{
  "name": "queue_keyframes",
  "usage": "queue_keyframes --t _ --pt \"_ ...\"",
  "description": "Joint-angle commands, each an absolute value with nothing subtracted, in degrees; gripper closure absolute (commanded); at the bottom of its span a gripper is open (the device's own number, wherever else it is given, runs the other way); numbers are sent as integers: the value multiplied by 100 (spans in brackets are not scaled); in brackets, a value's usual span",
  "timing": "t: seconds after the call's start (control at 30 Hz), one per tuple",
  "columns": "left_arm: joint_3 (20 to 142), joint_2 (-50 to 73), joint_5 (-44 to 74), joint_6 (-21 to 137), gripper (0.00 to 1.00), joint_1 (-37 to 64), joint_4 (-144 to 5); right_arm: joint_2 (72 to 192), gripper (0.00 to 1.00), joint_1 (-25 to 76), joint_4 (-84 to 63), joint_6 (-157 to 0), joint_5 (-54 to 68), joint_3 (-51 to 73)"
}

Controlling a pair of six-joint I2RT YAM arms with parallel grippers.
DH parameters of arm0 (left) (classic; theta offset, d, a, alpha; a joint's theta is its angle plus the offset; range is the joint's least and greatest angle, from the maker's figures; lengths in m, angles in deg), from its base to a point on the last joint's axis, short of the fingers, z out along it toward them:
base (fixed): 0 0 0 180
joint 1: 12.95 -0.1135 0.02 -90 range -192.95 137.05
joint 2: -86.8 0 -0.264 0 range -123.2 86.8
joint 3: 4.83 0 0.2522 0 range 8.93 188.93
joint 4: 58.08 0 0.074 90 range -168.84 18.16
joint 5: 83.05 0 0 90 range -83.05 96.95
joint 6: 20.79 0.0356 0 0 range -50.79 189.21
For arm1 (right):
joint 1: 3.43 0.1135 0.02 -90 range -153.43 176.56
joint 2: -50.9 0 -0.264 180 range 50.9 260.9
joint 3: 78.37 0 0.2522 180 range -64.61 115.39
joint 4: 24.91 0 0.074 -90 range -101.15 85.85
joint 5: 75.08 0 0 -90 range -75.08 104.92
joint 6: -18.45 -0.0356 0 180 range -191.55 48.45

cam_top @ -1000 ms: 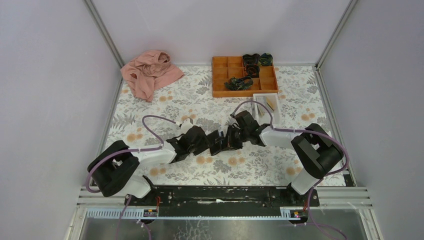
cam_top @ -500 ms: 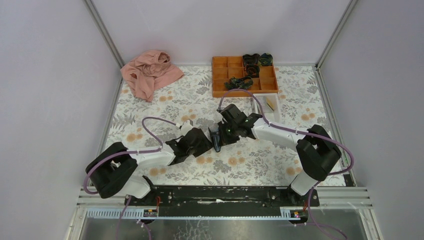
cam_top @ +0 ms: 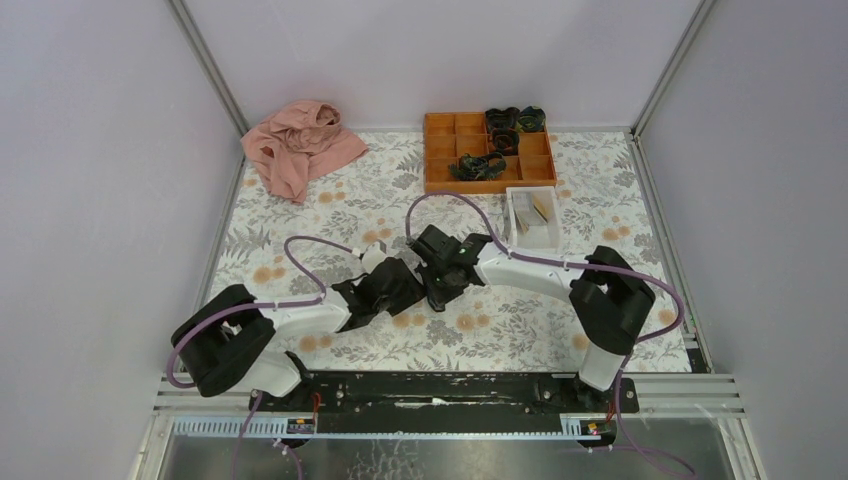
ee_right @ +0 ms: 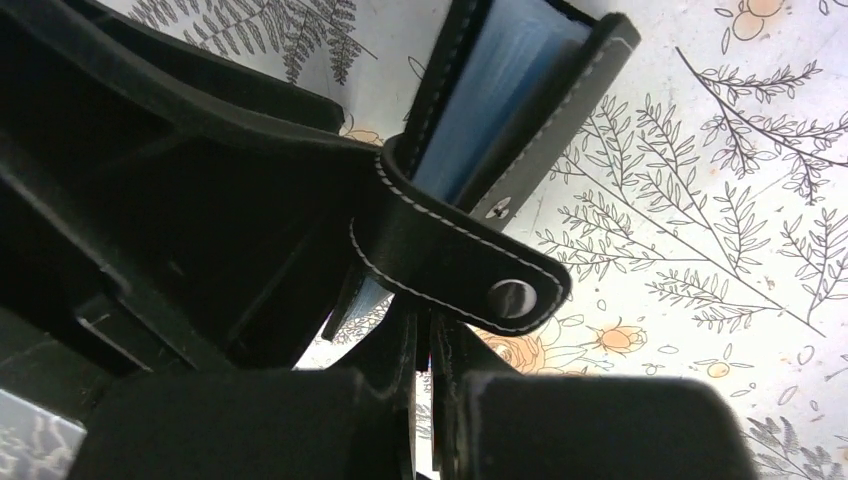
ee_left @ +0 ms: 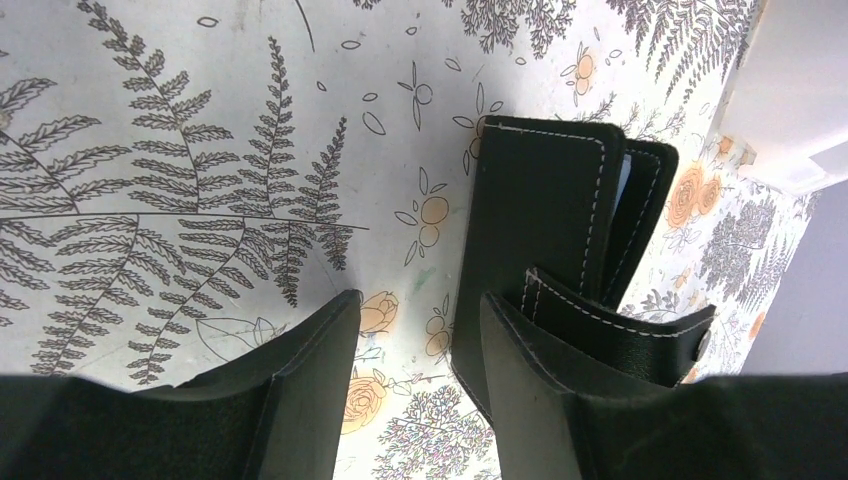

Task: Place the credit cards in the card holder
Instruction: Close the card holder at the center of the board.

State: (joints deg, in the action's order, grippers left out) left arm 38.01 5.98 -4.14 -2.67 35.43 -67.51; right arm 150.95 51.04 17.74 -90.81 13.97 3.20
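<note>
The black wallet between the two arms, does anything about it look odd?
Slightly. The black stitched card holder gapes half open in a V, its light-blue pockets showing, and its unfastened snap strap curls loose across the opening. Nothing looks torn or spilled.

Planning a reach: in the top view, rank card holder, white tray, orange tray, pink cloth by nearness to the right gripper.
1. card holder, at the right gripper
2. white tray, behind right
3. orange tray, farther back
4. pink cloth, far-left corner
</note>
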Motion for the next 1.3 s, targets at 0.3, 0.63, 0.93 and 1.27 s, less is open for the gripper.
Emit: queue_keyframes --t 0.3,0.63,0.93,1.27 --pt "3293 583 -409 -438 45 3811 -7141 15256 80 5716 2360 -8684 2197 944" --pt "3266 532 -498 -506 46 4033 -7387 15178 70 5873 2444 -8761 2217 1271" --pt "3245 669 -640 -583 46 4120 -7874 15319 69 5893 2353 -8790 2189 1293" --pt "3387 1142 -1179 -910 45 4187 -9161 15549 69 5890 2266 -8791 2162 1471"
